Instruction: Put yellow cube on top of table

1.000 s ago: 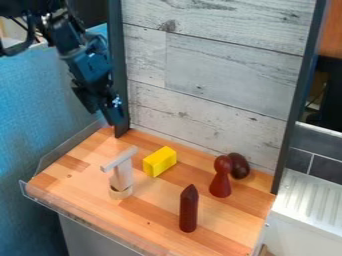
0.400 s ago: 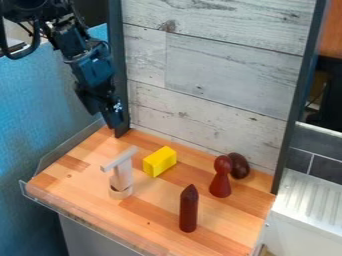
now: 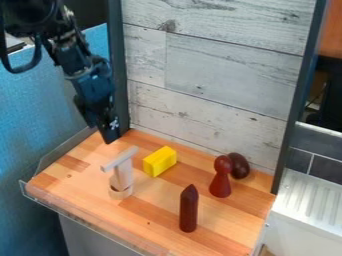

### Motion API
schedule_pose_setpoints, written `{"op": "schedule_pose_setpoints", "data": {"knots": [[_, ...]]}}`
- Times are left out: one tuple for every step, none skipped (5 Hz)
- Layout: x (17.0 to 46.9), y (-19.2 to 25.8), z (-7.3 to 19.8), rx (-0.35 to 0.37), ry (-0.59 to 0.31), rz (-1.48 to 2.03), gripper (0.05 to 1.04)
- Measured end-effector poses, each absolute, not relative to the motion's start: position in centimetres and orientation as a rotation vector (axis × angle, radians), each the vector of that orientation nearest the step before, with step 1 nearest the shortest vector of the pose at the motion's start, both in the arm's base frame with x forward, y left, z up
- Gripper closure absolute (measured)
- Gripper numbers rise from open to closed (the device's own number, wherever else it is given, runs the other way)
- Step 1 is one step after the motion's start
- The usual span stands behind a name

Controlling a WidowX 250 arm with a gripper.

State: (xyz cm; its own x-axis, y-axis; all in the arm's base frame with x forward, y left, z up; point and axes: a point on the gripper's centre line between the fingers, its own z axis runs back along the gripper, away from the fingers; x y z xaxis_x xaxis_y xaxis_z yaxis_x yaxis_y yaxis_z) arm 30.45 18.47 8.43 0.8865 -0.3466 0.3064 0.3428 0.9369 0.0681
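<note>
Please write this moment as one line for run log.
black gripper: at far-left corner, in view, of striped wooden tabletop | yellow rectangular block: on tabletop, ungrasped | dark-red pointed cylinder: upright

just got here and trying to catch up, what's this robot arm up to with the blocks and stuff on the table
The black gripper hangs over the back left corner of the wooden table, not touching any of the pieces. The yellow block, the one its task is about, lies on the tabletop behind and to the right of the pale T-shaped piece. Three dark red or brown pieces stand or lie farther right.
</note>
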Motion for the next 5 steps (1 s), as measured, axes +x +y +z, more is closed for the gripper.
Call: {"op": "schedule_pose_setpoints", "data": {"knots": [[30.3,18.6,7.7,0.018,-0.304,-0.381,0.083],[30.4,18.6,6.5,0.024,-0.273,-0.382,0.083],[31.0,18.1,5.3,0.004,-0.236,-0.375,0.083],[31.9,18.2,4.8,0.001,-0.229,-0.353,0.083],[32.1,18.1,4.1,-0.006,-0.22,-0.339,0.083]]}}
